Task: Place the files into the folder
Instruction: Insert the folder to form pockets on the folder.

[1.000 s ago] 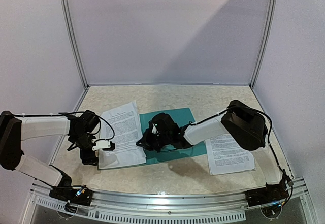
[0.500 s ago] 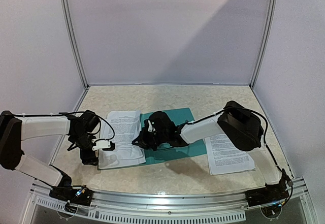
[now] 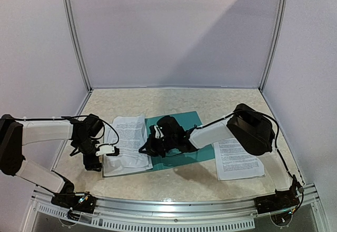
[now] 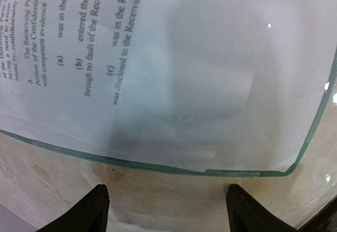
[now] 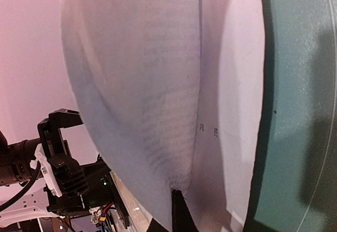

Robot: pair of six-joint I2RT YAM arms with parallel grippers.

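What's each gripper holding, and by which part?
Right gripper pinches a printed sheet by its edge nearest the folder, bowing it upward. Left gripper is open, holding nothing.

A pale beige, mottled stone-look tabletop (image 3: 174, 182) fills the floor of the booth; the left wrist view shows its blotchy surface up close (image 4: 52, 184). A plain lilac-white back wall panel (image 3: 174, 32) rises behind it, crossed by a diagonal band of shadow darker towards the right. Similar smooth side panels stand left (image 3: 31, 58) and right (image 3: 310, 58). Slim silver metal posts mark the back corners (image 3: 73, 32) (image 3: 275, 32). A silver metal rail (image 3: 174, 207) runs along the near edge, with a slotted strip (image 3: 158, 225) just below it
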